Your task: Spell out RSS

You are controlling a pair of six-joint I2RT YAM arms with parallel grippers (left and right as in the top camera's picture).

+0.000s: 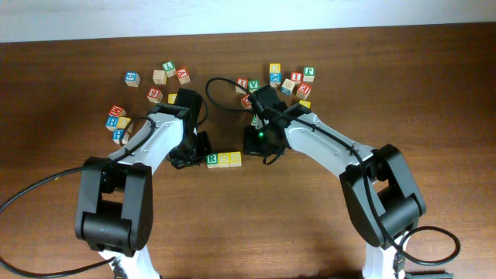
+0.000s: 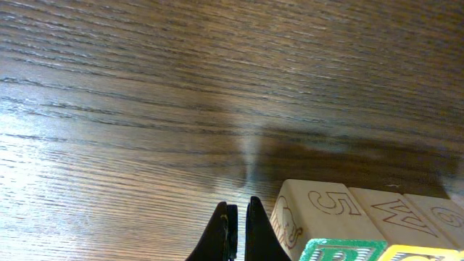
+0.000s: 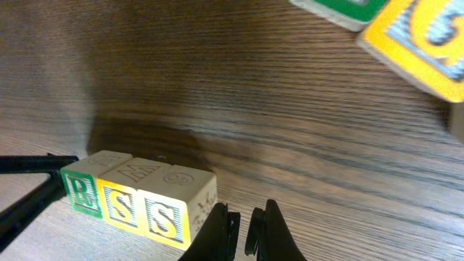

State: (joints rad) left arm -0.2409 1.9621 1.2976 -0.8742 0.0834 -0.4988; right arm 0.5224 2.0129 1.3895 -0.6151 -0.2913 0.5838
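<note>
Surface: dark wood-grain table point(image 1: 62, 77), with a pale wall point(image 1: 248, 12) strip along its 12 o'clock edge.
Word: R cube point(image 1: 211, 160), first S cube point(image 1: 224, 160) and second S cube point(image 1: 235, 159) sit in one row just 6 o'clock of table centre. Their sides touch, and the right wrist view reads R-S-S.
Left gripper point(image 2: 236, 226): fingers together with nothing between them. Tips are low over the wood, just beside the R cube on its 9 o'clock side. Whether they touch the cube cannot be told from these views.
Right gripper point(image 3: 245, 226): fingers together and empty, low, near the second S cube at roughly its 2 o'clock. A sliver of table shows between them.
Spares: spare cubes point(image 1: 159, 76) lie in two clusters, at 11 and 1 o'clock of the row and well apart from it.
Stage: by my reading the spelling is done, and clearing the arms remains.
Method: lift each wrist straight up before any sideways travel. Then draw the left arm toward 9 o'clock and the right toward 3. Leave the fingers together so no tip catches an edge.
Risk: a low sideways sweep would nudge an end cube and skew the row.
</note>
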